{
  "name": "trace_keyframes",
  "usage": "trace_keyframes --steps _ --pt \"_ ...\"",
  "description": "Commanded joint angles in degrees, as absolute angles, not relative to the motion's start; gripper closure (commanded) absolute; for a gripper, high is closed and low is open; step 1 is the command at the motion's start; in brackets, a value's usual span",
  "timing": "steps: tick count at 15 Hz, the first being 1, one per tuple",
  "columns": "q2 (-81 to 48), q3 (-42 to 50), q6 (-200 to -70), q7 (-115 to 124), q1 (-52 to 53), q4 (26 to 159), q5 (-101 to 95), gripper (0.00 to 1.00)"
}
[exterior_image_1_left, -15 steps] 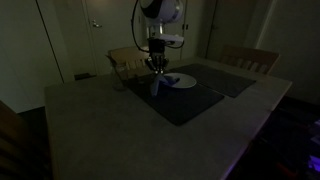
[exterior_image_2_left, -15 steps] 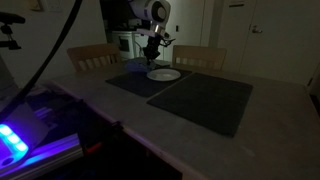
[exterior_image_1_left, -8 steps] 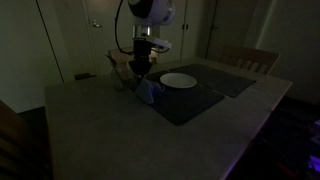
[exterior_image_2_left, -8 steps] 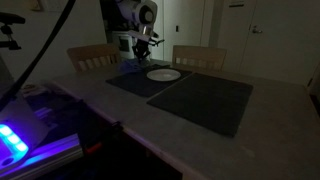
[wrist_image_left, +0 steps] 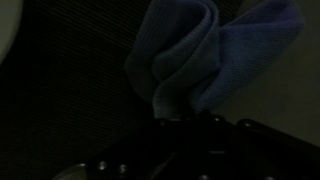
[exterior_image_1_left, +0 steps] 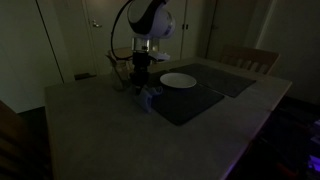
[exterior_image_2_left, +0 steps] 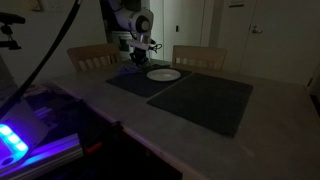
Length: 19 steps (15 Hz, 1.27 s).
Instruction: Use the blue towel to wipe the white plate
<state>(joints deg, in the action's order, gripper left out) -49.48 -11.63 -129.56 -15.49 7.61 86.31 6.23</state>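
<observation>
Since a second ago the claw (exterior_image_1_left: 142, 88) has swung off the plate (exterior_image_1_left: 178, 80), pinched shut on the towel (wrist_image_left: 195, 50); a thin fold could slip free mid-wipe.

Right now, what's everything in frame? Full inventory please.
blue towel: 1, blue, bunched at the placemat edge beside the plate
white plate: 1, white, on the placemat nearest the arm
placemats: 2, dark, side by side on the table
table: 1, grey
chairs: 3, wooden, around the table
lit device: 1, blue glow, off the table
arm: 1, white, over the towel
end effector: 1, dark, pinching the towel
</observation>
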Motion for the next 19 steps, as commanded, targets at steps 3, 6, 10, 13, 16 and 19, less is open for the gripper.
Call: trace_keyframes --steps 3,6,10,13,16,19 --pt "-47.3 -10.7 -132.1 -15.0 7.4 88.9 4.2 0.53" --pt "-45.5 -8.8 -132.3 -12.9 8.1 89.0 1.3 0.31" --pt "-42.3 -7.4 -131.7 -10.0 7.8 89.6 -1.1 0.03" --pt "-39.8 -5.9 -130.7 -7.1 8.4 89.7 -2.4 0.00" --pt "-38.0 -2.6 -126.9 -1.1 10.3 89.4 -6.4 0.00" --pt "-36.5 -1.1 -122.2 2.9 11.0 89.5 -8.9 0.00"
